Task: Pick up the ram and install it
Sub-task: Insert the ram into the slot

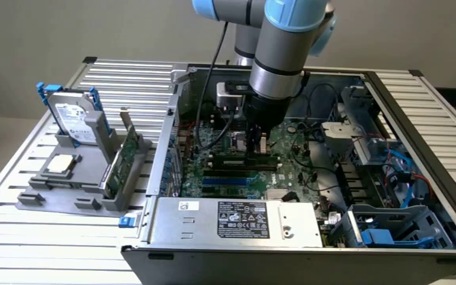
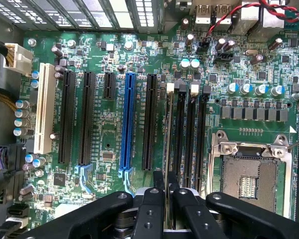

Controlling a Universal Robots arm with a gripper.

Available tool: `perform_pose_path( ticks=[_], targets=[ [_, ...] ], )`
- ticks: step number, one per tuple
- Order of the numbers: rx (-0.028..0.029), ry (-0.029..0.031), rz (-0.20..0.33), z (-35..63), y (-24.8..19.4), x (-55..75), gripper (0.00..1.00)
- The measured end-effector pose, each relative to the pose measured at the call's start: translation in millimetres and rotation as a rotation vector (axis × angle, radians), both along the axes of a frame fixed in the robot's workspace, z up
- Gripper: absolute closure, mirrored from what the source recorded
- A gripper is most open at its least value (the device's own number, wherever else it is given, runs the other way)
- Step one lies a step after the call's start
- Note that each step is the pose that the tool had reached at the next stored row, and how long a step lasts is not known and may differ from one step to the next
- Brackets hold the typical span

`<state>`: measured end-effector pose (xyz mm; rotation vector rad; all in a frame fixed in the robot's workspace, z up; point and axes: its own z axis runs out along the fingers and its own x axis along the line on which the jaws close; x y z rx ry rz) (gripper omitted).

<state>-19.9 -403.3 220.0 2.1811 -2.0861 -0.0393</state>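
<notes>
Over mobo slots, gripper [image 2: 166,191] clamps ram [image 2: 167,144] edge-on; ext. view: slots [image 1: 240,159] w/ arm above.

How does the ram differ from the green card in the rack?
The ram sits inside the case, between the fingers; the card stands in the rack outside it. The ram is slim and low; the card is taller, with a metal bracket. Both are green boards on edge.

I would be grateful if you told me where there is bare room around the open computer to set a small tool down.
The slatted table is bare in front of the grey holder and behind the hard drive, towards the case. Inside the case it is crowded: the fingers hold the ram over the motherboard.
</notes>
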Motion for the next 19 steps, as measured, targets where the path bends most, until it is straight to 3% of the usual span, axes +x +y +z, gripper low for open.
perform_pose_path(
  ticks=[19],
  targets=[
    [0.0, 0.0001, -0.002, -1.1, 1.0, -1.4, 0.86]
  ],
)
